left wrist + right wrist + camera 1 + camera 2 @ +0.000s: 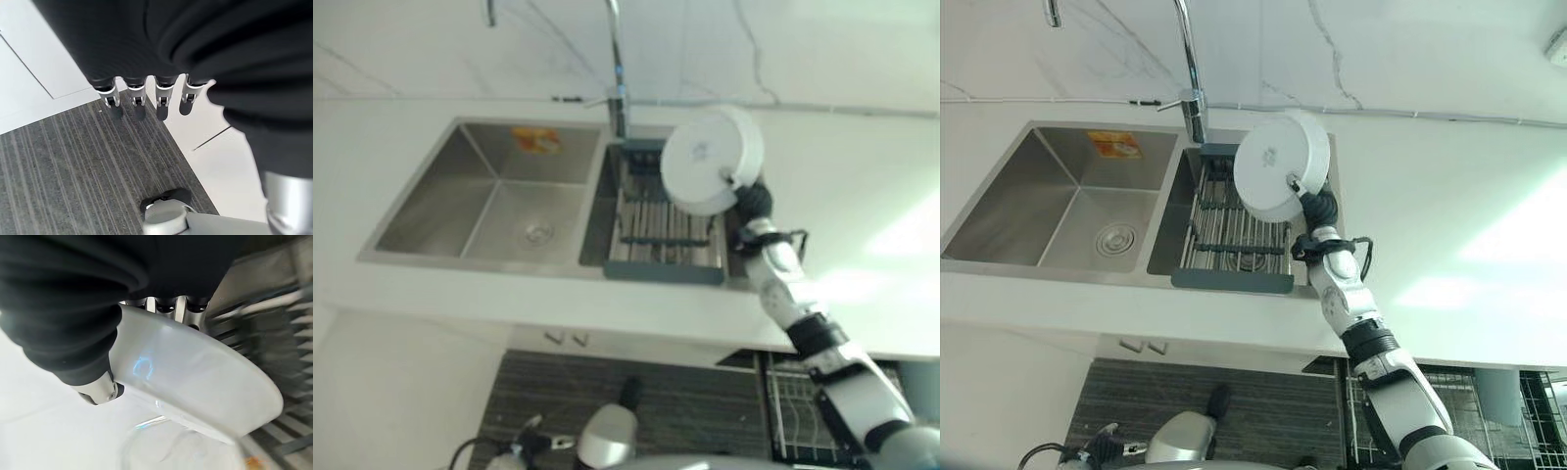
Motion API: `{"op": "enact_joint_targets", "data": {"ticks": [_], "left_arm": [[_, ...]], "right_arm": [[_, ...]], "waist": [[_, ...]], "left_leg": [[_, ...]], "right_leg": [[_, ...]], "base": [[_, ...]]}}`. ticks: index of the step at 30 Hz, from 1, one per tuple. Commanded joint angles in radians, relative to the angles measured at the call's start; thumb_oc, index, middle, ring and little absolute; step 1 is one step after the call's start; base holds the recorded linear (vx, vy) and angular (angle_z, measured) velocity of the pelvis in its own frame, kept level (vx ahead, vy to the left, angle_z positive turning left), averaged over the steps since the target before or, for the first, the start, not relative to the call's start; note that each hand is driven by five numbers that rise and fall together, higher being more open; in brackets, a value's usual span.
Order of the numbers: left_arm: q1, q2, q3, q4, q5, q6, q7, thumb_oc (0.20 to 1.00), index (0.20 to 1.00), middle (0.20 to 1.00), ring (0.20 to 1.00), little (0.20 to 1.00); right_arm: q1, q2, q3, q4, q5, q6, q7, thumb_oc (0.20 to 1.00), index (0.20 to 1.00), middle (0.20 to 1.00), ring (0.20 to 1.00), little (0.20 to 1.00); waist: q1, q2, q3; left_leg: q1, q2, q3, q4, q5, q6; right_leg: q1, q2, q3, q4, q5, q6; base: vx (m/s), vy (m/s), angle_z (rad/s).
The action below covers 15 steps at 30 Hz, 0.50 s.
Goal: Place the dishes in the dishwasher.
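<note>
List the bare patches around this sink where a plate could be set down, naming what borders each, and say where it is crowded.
Bare: the countertop right of the drying rack, up to the wall; the left sink basin, apart from its drain. Crowded: over the rack, where the right hand grips the white plate beside the faucet.

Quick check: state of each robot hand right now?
Left robot hand: open, fingers straight, holding nothing.
Right robot hand: shut on the white plate, held above the sink rack.
</note>
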Motion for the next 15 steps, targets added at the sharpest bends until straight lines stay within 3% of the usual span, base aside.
{"op": "enact_joint_targets", "data": {"ticks": [1,11,15], "left_arm": [[-0.018,0.014,-0.083,0.041,0.044,-0.032,0.005,1.0,1.0,1.0,1.0,1.0],[-0.08,-0.006,-0.165,-0.018,0.107,-0.002,0.001,1.0,1.0,1.0,1.0,1.0],[-0.129,-0.017,-0.22,-0.04,0.137,0.028,-0.003,1.0,1.0,1.0,1.0,1.0]], "right_arm": [[-0.022,-0.024,-0.026,-0.064,-0.001,-0.146,-0.015,0.2,0.2,0.2,0.2,0.2],[0.059,-0.037,-0.058,-0.259,0.108,-0.201,0.038,0.2,0.2,0.2,0.2,0.2],[0.137,-0.063,-0.102,-0.385,0.217,-0.198,0.09,0.2,0.2,0.2,0.2,0.2]], "waist": [[-0.005,0.026,-0.089],[-0.11,0.009,-0.12],[-0.185,0.004,-0.127]], "left_leg": [[0.028,0.099,0.118,0.001,-0.059,-0.022],[0.074,0.146,0.194,0.001,-0.072,-0.034],[0.091,0.153,0.226,0.043,-0.1,-0.028]], "right_leg": [[-0.073,-0.031,0.042,0.059,0.016,0.023],[-0.09,-0.001,0.133,0.064,-0.004,0.007],[-0.127,0.009,0.207,0.099,-0.02,-0.006]], "base": [[-0.04,-0.141,-0.25],[-0.04,-0.113,-0.4],[-0.05,-0.098,-0.48]]}}
